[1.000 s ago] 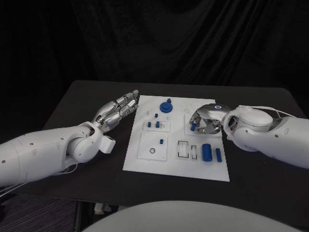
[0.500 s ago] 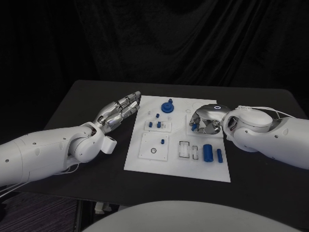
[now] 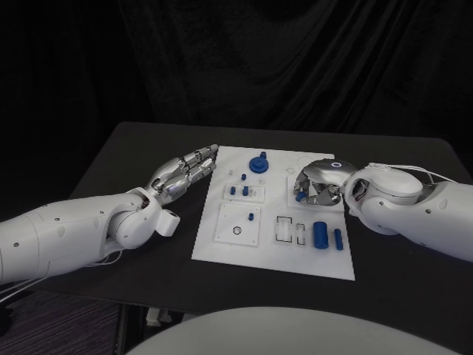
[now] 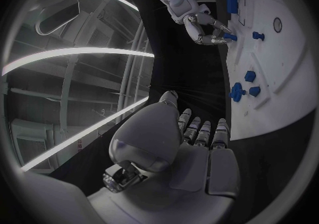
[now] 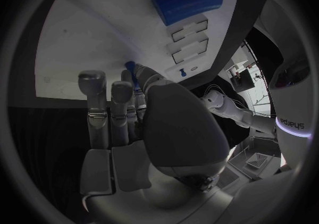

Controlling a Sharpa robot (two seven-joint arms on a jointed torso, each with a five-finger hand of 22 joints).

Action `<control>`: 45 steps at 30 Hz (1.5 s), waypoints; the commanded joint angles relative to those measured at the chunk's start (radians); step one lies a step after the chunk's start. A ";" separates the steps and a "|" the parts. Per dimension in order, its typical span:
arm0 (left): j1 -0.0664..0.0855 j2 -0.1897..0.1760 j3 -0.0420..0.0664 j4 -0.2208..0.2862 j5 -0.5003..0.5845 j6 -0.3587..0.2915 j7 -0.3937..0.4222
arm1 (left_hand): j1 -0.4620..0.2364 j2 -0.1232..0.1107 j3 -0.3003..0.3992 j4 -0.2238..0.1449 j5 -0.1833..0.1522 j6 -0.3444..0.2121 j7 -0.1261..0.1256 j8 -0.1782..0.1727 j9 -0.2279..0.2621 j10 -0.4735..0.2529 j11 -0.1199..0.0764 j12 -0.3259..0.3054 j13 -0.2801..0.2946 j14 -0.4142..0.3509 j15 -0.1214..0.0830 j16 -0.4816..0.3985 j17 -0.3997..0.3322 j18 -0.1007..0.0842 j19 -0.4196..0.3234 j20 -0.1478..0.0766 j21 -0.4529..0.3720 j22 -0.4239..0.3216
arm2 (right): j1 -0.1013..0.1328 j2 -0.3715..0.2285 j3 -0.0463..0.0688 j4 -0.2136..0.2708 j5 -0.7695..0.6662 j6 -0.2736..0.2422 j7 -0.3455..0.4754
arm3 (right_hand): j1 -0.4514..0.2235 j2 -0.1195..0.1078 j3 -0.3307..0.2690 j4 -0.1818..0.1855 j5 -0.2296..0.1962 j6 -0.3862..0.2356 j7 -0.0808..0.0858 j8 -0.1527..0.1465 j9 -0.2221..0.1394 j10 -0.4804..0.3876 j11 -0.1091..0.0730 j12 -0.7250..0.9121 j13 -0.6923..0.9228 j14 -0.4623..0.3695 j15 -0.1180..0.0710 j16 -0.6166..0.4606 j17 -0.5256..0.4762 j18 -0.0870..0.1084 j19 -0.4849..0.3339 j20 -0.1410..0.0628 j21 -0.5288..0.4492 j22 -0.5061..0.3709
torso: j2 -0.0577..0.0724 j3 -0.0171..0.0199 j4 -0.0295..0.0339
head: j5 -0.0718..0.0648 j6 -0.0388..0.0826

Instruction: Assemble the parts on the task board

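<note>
Assembly looks partway done: on the flat white task board (image 3: 221,244) several small blue parts (image 3: 239,191) stand seated, a blue cylinder (image 3: 318,233) lies loose, the right hand (image 3: 314,185) apparently pinches a small blue peg (image 5: 131,67), and the left hand (image 3: 183,171) hovers beside, fingers straight, holding nothing.

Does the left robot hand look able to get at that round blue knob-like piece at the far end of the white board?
Probably yes. The left robot hand lies open beside the white task board, and the round blue knob-like piece stands just beyond its fingertips with nothing between them.
</note>
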 commanded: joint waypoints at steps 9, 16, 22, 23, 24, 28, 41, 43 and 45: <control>-0.004 0.000 0.001 -0.002 -0.019 0.020 0.130 | 0.011 0.002 0.009 0.000 0.006 -0.001 0.005 0.005 0.001 -0.002 -0.007 0.005 0.001 0.003 0.007 -0.004 -0.001 0.009 0.001 0.009 0.004 0.002 | 0.044 -0.030 0.000 0.090 -0.003 -0.053 -0.003 | 0.003 0.011 0.014 -0.011 -0.041 0.029 0.003 0.066 0.122 0.008 -0.002 0.003 0.005 -0.007 -0.005 -0.009 -0.003 -0.008 -0.012 -0.002 -0.003 0.089 | 0.000 -0.0001 0.0002 | 0.037 0.000; -0.005 0.004 0.001 -0.003 -0.019 0.019 0.131 | 0.011 0.002 0.010 0.002 0.005 -0.003 0.001 0.005 0.000 -0.002 -0.002 0.005 0.001 0.003 0.006 -0.004 -0.001 0.010 0.000 0.009 0.004 0.001 | 0.074 -0.035 0.000 0.172 -0.003 -0.031 -0.004 | -0.001 0.007 0.017 -0.012 -0.036 0.028 0.002 0.070 0.131 0.010 -0.003 0.000 0.005 -0.008 -0.006 -0.011 -0.005 -0.007 -0.014 -0.002 -0.008 0.088 | 0.000 0.0005 0.0005 | 0.047 0.000; -0.006 0.002 0.001 -0.002 -0.019 0.019 0.132 | 0.011 0.002 0.010 0.004 0.005 -0.005 -0.001 0.004 0.000 -0.002 0.001 0.005 0.001 0.003 0.004 -0.004 -0.001 0.011 0.000 0.008 0.004 0.000 | 0.067 -0.002 0.000 0.214 -0.003 0.012 0.002 | -0.011 0.005 0.023 -0.008 -0.037 0.016 0.003 0.069 0.141 0.003 0.000 -0.011 0.001 -0.005 -0.004 -0.010 -0.004 -0.008 -0.012 -0.002 -0.003 0.088 | 0.000 0.0002 0.0010 | 0.051 0.000; -0.007 0.000 0.001 -0.001 -0.019 0.019 0.133 | 0.011 0.002 0.010 0.004 0.005 -0.006 -0.001 0.004 0.000 -0.002 0.002 0.005 0.001 0.003 0.004 -0.004 -0.001 0.011 0.000 0.008 0.004 0.000 | 0.060 0.008 0.000 0.218 -0.005 0.014 0.004 | -0.011 0.005 0.023 -0.008 -0.037 0.016 0.003 0.069 0.141 0.003 0.000 -0.011 0.001 -0.004 -0.004 -0.009 -0.002 -0.008 -0.012 -0.002 -0.001 0.088 | 0.000 0.0002 0.0009 | 0.051 0.000; -0.007 -0.001 0.001 0.000 -0.019 0.018 0.134 | 0.011 0.002 0.010 0.004 0.005 -0.006 -0.001 0.004 0.000 -0.002 0.002 0.005 0.001 0.003 0.004 -0.004 -0.001 0.011 0.000 0.008 0.004 0.000 | 0.052 0.019 0.000 0.219 -0.014 0.013 0.006 | -0.011 0.005 0.023 -0.008 -0.037 0.015 0.002 0.069 0.142 0.003 0.000 -0.011 0.001 -0.004 -0.004 -0.008 -0.002 -0.008 -0.012 -0.002 0.000 0.089 | 0.000 -0.0005 0.0013 | 0.052 0.000; -0.010 -0.003 0.001 -0.004 -0.019 0.018 0.133 | 0.011 0.002 0.011 0.004 0.006 -0.007 -0.002 0.003 0.000 -0.002 0.003 0.005 0.001 0.003 0.004 -0.004 -0.001 0.011 0.000 0.007 0.004 0.000 | 0.022 0.070 0.000 0.205 -0.078 0.008 0.016 | -0.014 0.003 0.023 -0.007 -0.037 0.012 0.002 0.067 0.144 0.001 0.001 -0.015 0.000 -0.003 -0.004 -0.006 0.000 -0.009 -0.011 -0.001 0.001 0.089 | 0.000 0.0003 0.0011 | 0.060 0.000; -0.016 0.007 0.001 -0.011 -0.019 0.026 0.127 | 0.011 0.003 0.011 0.005 0.004 -0.010 -0.003 0.002 -0.001 -0.003 0.005 0.004 0.001 0.003 0.004 -0.004 -0.001 0.011 0.000 0.008 0.004 0.001 | -0.021 0.200 0.000 0.140 -0.199 -0.013 0.044 | -0.020 0.001 0.025 -0.005 -0.042 0.007 0.002 0.064 0.146 0.000 0.002 -0.021 -0.002 0.002 -0.003 0.004 0.011 -0.011 -0.008 0.000 0.015 0.091 | 0.000 0.0011 0.0003 | 0.069 0.000; -0.017 0.009 0.001 -0.013 -0.019 0.027 0.126 | 0.011 0.003 0.011 0.005 0.004 -0.010 -0.003 0.002 -0.001 -0.003 0.005 0.004 0.001 0.003 0.004 -0.004 -0.001 0.011 0.000 0.008 0.004 0.001 | -0.022 0.211 0.000 0.136 -0.204 -0.012 0.046 | -0.021 0.001 0.025 -0.004 -0.043 0.007 0.002 0.064 0.147 -0.001 0.002 -0.021 -0.002 0.003 -0.003 0.004 0.011 -0.011 -0.008 0.000 0.017 0.092 | 0.000 0.0025 0.0014 | 0.070 0.000; -0.017 0.012 0.001 -0.014 -0.019 0.029 0.125 | 0.011 0.003 0.012 0.005 0.004 -0.010 -0.003 0.002 -0.001 -0.003 0.005 0.003 0.000 0.003 0.005 -0.004 -0.001 0.011 0.000 0.008 0.004 0.001 | -0.023 0.221 0.000 0.131 -0.208 -0.006 0.048 | -0.021 0.001 0.026 -0.005 -0.043 0.005 0.001 0.062 0.147 -0.001 0.002 -0.023 -0.003 0.004 -0.003 0.007 0.014 -0.011 -0.007 0.000 0.020 0.092 | 0.000 0.0006 0.0021 | 0.072 0.000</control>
